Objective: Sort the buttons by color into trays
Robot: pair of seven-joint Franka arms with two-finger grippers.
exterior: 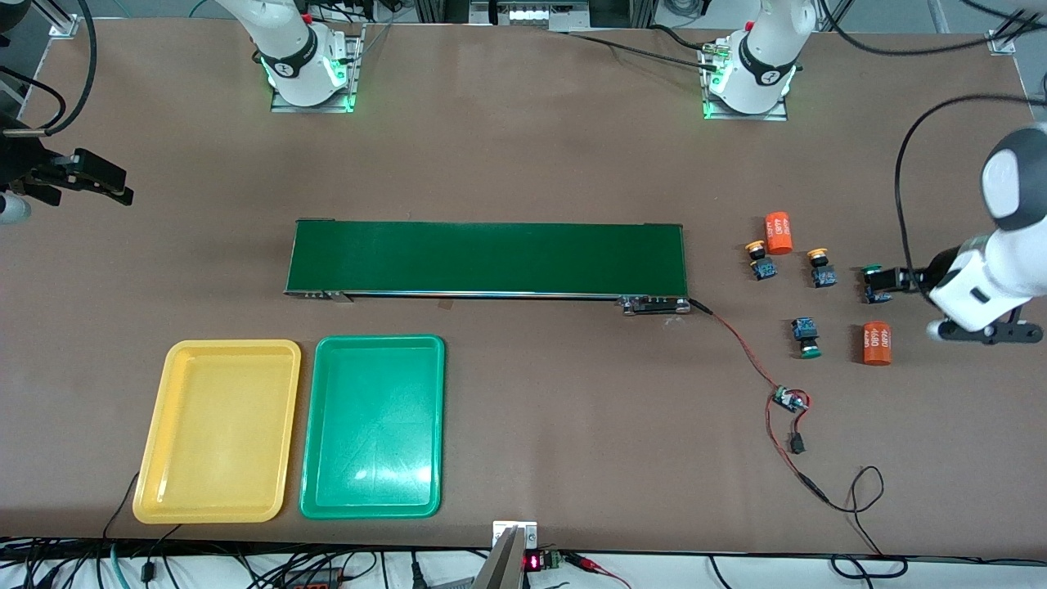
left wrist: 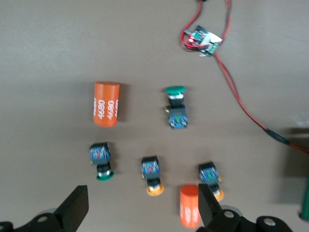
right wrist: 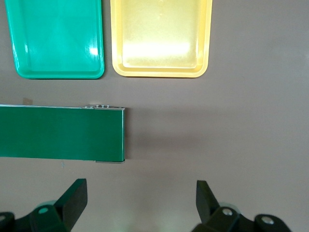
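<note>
Four tiny push-button switches lie on the brown worktop (exterior: 523, 164) at the left arm's end, two yellow-capped (exterior: 759, 258) (exterior: 820, 267) and two green-capped (exterior: 806, 336) (exterior: 872, 282), among two orange "4680" cylinders (exterior: 778, 233) (exterior: 876, 343). The yellow plastic tray (exterior: 155, 478) and green plastic tray (exterior: 315, 458) sit side by side, nearer the front camera than the dark-green conveyor belt (exterior: 487, 258). The left gripper (left wrist: 142, 210) hovers over the switches with fingers spread and empty; the right gripper (right wrist: 142, 203) waits over bare worktop at its own end, fingers also spread.

"4680" printed white on both orange cylinders (left wrist: 106, 104) (exterior: 876, 343).
</note>
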